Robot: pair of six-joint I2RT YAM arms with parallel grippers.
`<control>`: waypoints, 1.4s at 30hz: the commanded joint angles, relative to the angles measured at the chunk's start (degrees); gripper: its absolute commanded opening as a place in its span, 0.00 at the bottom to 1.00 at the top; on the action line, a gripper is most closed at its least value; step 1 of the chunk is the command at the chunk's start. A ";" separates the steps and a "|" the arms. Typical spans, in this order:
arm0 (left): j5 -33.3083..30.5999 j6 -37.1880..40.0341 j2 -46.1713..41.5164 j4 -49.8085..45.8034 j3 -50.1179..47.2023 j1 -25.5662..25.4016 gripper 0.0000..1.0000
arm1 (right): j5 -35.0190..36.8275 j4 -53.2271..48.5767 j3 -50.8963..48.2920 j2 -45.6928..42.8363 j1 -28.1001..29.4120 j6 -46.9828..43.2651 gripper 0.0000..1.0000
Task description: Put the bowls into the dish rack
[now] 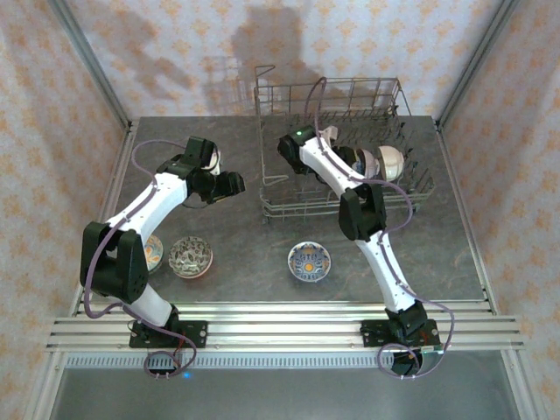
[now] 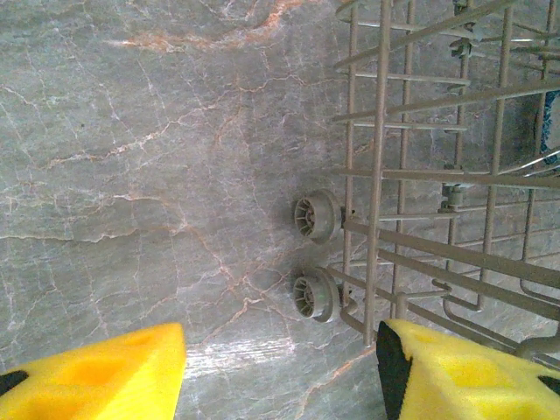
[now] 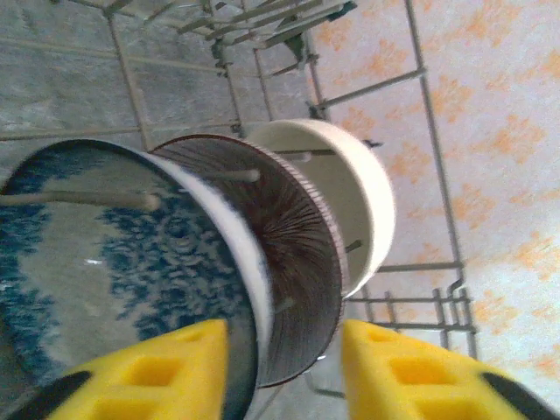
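Yellow-padded right gripper [image 3: 284, 341], jaws partly apart and gripping nothing, sits at the rims of three bowls on edge in the grey wire dish rack [image 3: 420, 265]: blue-patterned bowl [image 3: 114, 262], brown-striped bowl [image 3: 297, 254], plain white bowl [image 3: 350, 188]. Left gripper [image 2: 280, 359], jaws wide and empty, hangs over the grey marble table [image 2: 131, 175] beside two rack wheels [image 2: 317, 216]. From above, three more lie on the table: dark-patterned bowl [image 1: 190, 257], half-hidden bowl [image 1: 156, 253], blue-and-yellow bowl [image 1: 310, 261].

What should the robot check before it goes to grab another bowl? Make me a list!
1. Right gripper open: ok.
2. Blue-patterned bowl standing on edge in the dish rack: ok.
3. Right gripper clear of that bowl and the brown-striped bowl: cannot tell.
4. Left gripper open and empty: ok.
5. Front bowl sitting uncovered on the table, ready to pick: ok.
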 commanded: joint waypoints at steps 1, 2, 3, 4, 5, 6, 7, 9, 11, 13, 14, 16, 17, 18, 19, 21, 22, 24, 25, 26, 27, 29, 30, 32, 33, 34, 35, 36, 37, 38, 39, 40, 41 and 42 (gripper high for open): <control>-1.23 -0.54 -2.17 -0.10 -0.75 0.48 0.61 | -3.38 -4.87 0.84 -3.46 0.49 -0.56 0.54; -1.50 -0.61 -2.39 -0.39 -0.88 0.39 0.61 | -3.75 -4.04 0.53 -4.60 0.48 -1.33 0.58; -2.03 -0.73 -2.72 -0.68 -1.20 0.39 0.61 | -4.52 -2.77 0.11 -5.96 0.48 -2.28 0.60; -2.33 -0.92 -3.08 -0.87 -1.52 0.33 0.62 | -5.60 -1.02 -0.85 -7.53 0.48 -3.65 0.63; -2.61 -1.01 -3.29 -1.10 -1.66 0.39 0.62 | -6.60 0.71 -1.88 -9.03 0.48 -4.85 0.65; -3.48 -1.21 -3.49 -1.75 -1.80 0.39 0.62 | -7.99 2.78 -3.27 -10.82 0.51 -6.14 0.67; -3.85 -1.40 -3.70 -2.32 -1.90 0.31 0.63 | -9.51 4.81 -4.51 -12.47 0.51 -7.70 0.68; -5.14 -2.28 -4.44 -2.99 -2.30 -0.07 0.63 | -12.50 8.77 -7.60 -16.17 0.51 -10.46 0.73; -6.92 -3.30 -5.65 -3.79 -2.61 -1.02 0.64 | -14.63 10.97 -9.51 -19.23 0.48 -12.81 0.77; -8.45 -4.27 -6.98 -5.03 -2.74 -2.45 0.64 | -15.89 12.40 -11.22 -21.93 0.55 -14.40 0.78; -9.33 -4.43 -7.76 -5.71 -2.78 -3.57 0.64 | -16.93 12.72 -11.93 -23.28 0.49 -15.00 0.79; -11.32 -6.15 -8.96 -7.13 -3.02 -5.95 0.64 | -18.64 13.98 -14.35 -26.37 0.52 -15.99 0.79; -12.26 -6.96 -9.61 -7.67 -3.57 -7.33 0.65 | -19.65 15.37 -16.67 -28.37 0.49 -16.67 0.80; -12.99 -8.02 -10.46 -7.75 -4.35 -8.66 0.64 | -20.61 17.17 -19.12 -30.63 0.53 -17.43 0.80; -13.77 -9.01 -11.25 -7.44 -5.33 -10.03 0.65 | -21.10 18.71 -21.58 -32.60 0.49 -17.89 0.82; -15.29 -11.01 -12.69 -6.58 -7.71 -12.93 0.65 | -23.23 21.27 -25.90 -36.61 0.40 -18.43 0.84; -15.46 -11.76 -13.02 -6.54 -8.41 -14.28 0.65 | -24.41 22.15 -27.54 -38.26 0.40 -18.77 0.84; -17.07 -13.26 -13.42 -6.68 -9.42 -18.17 0.65 | -27.47 24.99 -32.07 -42.44 0.40 -19.87 0.84; -17.54 -13.87 -13.54 -6.54 -9.64 -19.72 0.65 | -28.74 26.08 -33.96 -44.21 0.40 -20.32 0.84; -17.70 -14.33 -13.76 -5.72 -10.19 -21.44 0.65 | -30.16 27.59 -36.23 -46.03 0.40 -20.68 0.85; -18.00 -14.85 -14.03 -4.53 -11.03 -22.81 0.65 | -31.21 28.98 -38.31 -48.04 0.40 -20.83 0.85; -17.55 -15.44 -14.12 -1.44 -12.85 -24.27 0.65 | -32.46 31.37 -42.04 -51.21 0.40 -20.50 0.85; -17.14 -15.83 -14.04 -0.10 -13.76 -24.81 0.65 | -32.69 32.28 -43.81 -52.72 0.47 -20.01 0.85; -16.70 -16.46 -13.69 1.28 -14.56 -26.28 0.65 | -32.79 33.04 -46.79 -54.98 0.42 -18.87 0.87; -16.96 -16.76 -13.67 1.72 -14.78 -27.38 0.65 | -32.88 33.21 -48.06 -55.83 0.40 -18.49 0.87; -17.22 -17.05 -13.61 2.30 -15.09 -28.35 0.65 | -33.00 33.22 -49.04 -56.53 0.35 -18.20 0.87; -17.12 -17.41 -13.42 3.26 -15.56 -29.65 0.65 | -33.07 33.24 -50.04 -57.18 0.34 -18.13 0.87; -17.27 -17.76 -13.05 3.94 -15.92 -30.86 0.65 | -33.03 33.23 -50.90 -57.72 0.35 -18.08 0.87; -17.57 -18.20 -12.62 4.38 -16.12 -31.88 0.65 | -32.83 33.02 -51.47 -58.16 0.36 -18.10 0.87; -17.59 -18.66 -12.12 4.98 -16.30 -33.13 0.65 | -32.39 32.65 -52.09 -58.56 0.36 -17.71 0.87; -17.53 -19.20 -11.51 5.96 -16.64 -34.33 0.65 | -31.96 32.40 -52.83 -58.99 0.31 -17.39 0.87; -17.59 -19.54 -10.86 6.89 -16.84 -35.31 0.65 | -31.78 32.56 -53.48 -59.56 0.32 -17.19 0.87; -17.51 -19.84 -10.10 7.92 -17.11 -36.25 0.65 | -31.65 32.97 -54.46 -60.28 0.30 -16.97 0.87; -17.36 -20.38 -9.28 8.79 -17.32 -36.91 0.64 | -31.69 33.27 -55.25 -60.82 0.29 -16.90 0.87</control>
